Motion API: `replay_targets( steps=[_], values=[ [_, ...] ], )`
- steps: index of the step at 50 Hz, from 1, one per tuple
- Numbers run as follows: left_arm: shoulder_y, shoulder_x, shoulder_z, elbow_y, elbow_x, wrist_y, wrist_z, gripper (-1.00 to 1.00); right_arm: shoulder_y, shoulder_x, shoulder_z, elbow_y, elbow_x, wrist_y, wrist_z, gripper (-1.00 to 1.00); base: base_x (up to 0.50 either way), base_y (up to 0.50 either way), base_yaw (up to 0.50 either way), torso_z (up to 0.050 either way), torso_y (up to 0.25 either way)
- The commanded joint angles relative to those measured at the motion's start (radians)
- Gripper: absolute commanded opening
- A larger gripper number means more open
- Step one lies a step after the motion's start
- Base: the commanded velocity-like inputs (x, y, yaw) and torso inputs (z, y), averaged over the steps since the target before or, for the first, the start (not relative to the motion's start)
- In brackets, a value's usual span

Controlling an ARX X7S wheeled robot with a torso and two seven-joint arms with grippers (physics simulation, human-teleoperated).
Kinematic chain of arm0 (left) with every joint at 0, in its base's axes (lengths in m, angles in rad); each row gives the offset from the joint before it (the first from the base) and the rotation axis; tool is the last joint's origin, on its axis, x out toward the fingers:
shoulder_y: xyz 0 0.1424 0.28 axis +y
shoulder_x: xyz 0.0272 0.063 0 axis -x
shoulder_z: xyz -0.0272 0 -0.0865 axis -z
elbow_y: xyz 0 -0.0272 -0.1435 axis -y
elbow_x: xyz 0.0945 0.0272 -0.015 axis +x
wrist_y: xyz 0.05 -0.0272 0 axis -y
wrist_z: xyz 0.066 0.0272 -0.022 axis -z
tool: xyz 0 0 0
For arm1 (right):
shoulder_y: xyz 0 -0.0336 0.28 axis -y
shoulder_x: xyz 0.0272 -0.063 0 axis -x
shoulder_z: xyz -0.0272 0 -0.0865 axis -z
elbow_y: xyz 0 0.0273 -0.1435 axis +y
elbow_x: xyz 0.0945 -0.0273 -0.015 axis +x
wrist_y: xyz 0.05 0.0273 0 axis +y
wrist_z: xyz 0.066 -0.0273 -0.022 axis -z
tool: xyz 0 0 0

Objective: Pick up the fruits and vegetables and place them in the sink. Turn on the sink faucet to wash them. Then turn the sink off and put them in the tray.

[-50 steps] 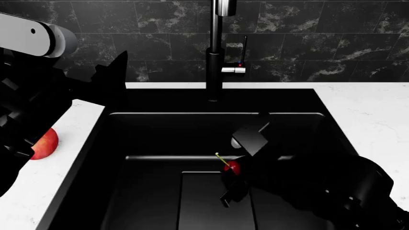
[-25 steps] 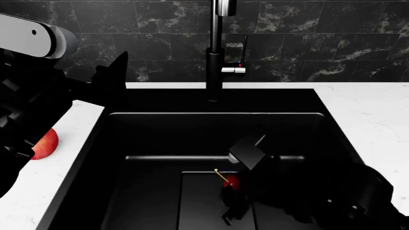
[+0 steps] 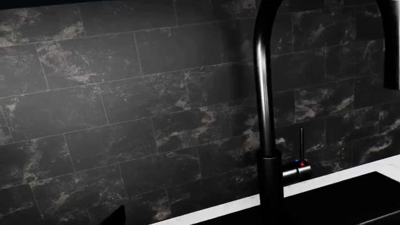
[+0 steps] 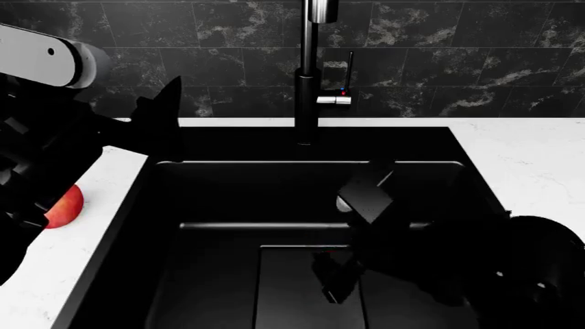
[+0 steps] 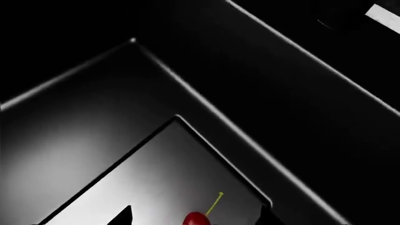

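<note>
While the right gripper hangs low inside the sink, the cherry lies on the raised drain panel between its spread jaws, seemingly untouched. The left gripper hovers over the desk well to the left of the faucet; its jaws cannot be judged. A red fruit sits on the desk.

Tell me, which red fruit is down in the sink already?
The small cherry with the green stem, lying on the sink's raised panel. The bigger red fruit sits outside on the white counter.
</note>
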Motion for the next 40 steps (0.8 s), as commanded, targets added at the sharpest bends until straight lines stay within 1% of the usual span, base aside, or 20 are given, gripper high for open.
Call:
replay_targets(
  steps=[1, 9, 12, 15, 19, 22, 27, 30, 35, 38, 40],
  values=[
    [0.023, -0.013, -0.002, 0.018, 0.005, 0.008, -0.020, 1.00, 0.044, 0.041, 0.118, -0.064, 0.103, 0.026, 0.061, 1.00, 0.00, 0.00, 0.00, 0.000, 0.000],
    [0.076, -0.043, -0.054, 0.043, -0.042, 0.026, -0.101, 1.00, 0.037, 0.101, 0.237, -0.156, 0.193, 0.008, 0.138, 1.00, 0.00, 0.00, 0.00, 0.000, 0.000],
    [0.087, -0.071, -0.066, 0.039, -0.125, 0.021, -0.161, 1.00, 0.044, 0.127, 0.300, -0.187, 0.231, -0.008, 0.181, 1.00, 0.00, 0.00, 0.00, 0.000, 0.000],
    [0.074, -0.106, -0.058, 0.054, -0.179, 0.010, -0.227, 1.00, 0.056, 0.149, 0.357, -0.217, 0.289, -0.017, 0.223, 1.00, 0.00, 0.00, 0.00, 0.000, 0.000],
    [0.056, -0.157, -0.034, 0.078, -0.287, 0.012, -0.334, 1.00, 0.067, 0.183, 0.412, -0.245, 0.352, -0.024, 0.266, 1.00, 0.00, 0.00, 0.00, 0.000, 0.000],
    [0.054, -0.191, -0.013, 0.066, -0.339, 0.017, -0.396, 1.00, 0.045, 0.204, 0.440, -0.257, 0.350, -0.047, 0.257, 1.00, 0.00, 0.00, 0.00, 0.000, 0.000],
    [0.075, -0.235, -0.018, 0.036, -0.352, 0.018, -0.429, 1.00, 0.010, 0.213, 0.462, -0.269, 0.339, -0.080, 0.243, 1.00, 0.00, 0.00, 0.00, 0.000, 0.000],
    [0.131, -0.245, -0.042, 0.045, -0.296, 0.014, -0.436, 1.00, -0.036, 0.226, 0.487, -0.284, 0.322, -0.114, 0.222, 1.00, 0.00, 0.00, 0.00, 0.000, 0.000],
    [0.209, -0.237, -0.095, 0.041, -0.184, 0.034, -0.441, 1.00, -0.087, 0.251, 0.529, -0.293, 0.309, -0.154, 0.203, 1.00, 0.00, 0.00, 0.00, 0.000, 0.000],
    [0.234, -0.228, -0.097, 0.038, -0.101, 0.041, -0.466, 1.00, -0.090, 0.260, 0.547, -0.299, 0.328, -0.160, 0.213, 1.00, 0.00, 0.00, 0.00, 0.000, 0.000],
    [0.255, -0.218, -0.098, 0.033, -0.051, 0.050, -0.444, 1.00, -0.093, 0.263, 0.554, -0.301, 0.331, -0.165, 0.215, 1.00, 0.00, 0.00, 0.00, 0.000, 0.000]
  ],
)
